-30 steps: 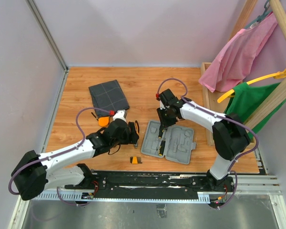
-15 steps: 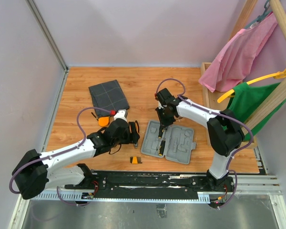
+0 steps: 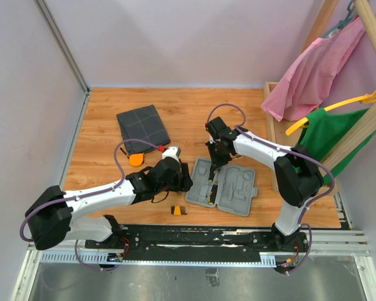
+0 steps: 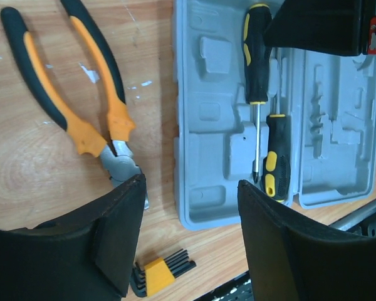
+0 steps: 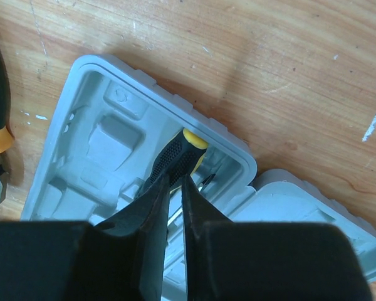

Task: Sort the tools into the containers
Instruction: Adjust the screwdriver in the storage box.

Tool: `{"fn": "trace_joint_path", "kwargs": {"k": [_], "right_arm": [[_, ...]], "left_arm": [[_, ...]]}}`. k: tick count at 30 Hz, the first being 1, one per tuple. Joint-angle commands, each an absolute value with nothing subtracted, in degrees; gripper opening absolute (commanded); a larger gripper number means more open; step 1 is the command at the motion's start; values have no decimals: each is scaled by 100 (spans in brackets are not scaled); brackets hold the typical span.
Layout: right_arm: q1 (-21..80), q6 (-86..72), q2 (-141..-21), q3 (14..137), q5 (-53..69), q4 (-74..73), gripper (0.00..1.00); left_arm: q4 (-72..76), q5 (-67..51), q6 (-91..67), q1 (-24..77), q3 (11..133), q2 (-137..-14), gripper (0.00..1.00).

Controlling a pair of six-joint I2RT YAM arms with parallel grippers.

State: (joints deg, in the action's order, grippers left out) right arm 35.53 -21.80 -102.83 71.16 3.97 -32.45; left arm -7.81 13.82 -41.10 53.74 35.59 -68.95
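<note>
The light-grey case (image 3: 237,192) lies open right of centre, with two black-and-yellow screwdrivers (image 4: 257,59) (image 4: 276,160) lying in its left half. My right gripper (image 5: 175,179) is shut, its tips resting on the upper screwdriver's handle (image 5: 183,152); nothing sits between the jaws. Over the case's left edge hovers my left gripper (image 4: 189,182), open and empty. The orange-and-black pliers (image 4: 81,94) lie on the wood just left of the case. A small orange bit holder (image 4: 158,274) lies near the front, and the round orange piece (image 3: 136,159) sits farther left. The dark grey pouch (image 3: 143,127) lies at the back left.
Pink (image 3: 313,69) and green (image 3: 329,135) garments hang on a wooden rack along the right edge. The rack's wooden base (image 3: 274,125) stands farther back, to the case's right. The black rail (image 3: 200,235) with the arm bases runs along the near edge. Walls close the left and back.
My left arm has swung right and forward, so its gripper now covers the pliers beside the case, jaws slightly narrower. The right gripper's jaws have closed; that arm has barely moved.
</note>
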Motion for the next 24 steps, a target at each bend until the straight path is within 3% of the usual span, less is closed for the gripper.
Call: {"fn": "trace_joint_path", "kwargs": {"k": [1,8,20,24], "right_arm": [[3634,-2224,-9918,6824,40,-3207,15],[3661,-2298,-9525,6796,293,-3037,15],[3759,-2334,-10239,6930,55,-3147,15],[3789,-2365,-10422,6940,-202,-3310,15]], "left_arm": [[-542,1433,-4242,5529,3788,-7067,64],[-562,1506,-4277,5555,3788,-7067,64],[-642,1561,-4233,5699,3879,-7137,63],[-642,1565,-4261,5853,3969,-7282,54]]}}
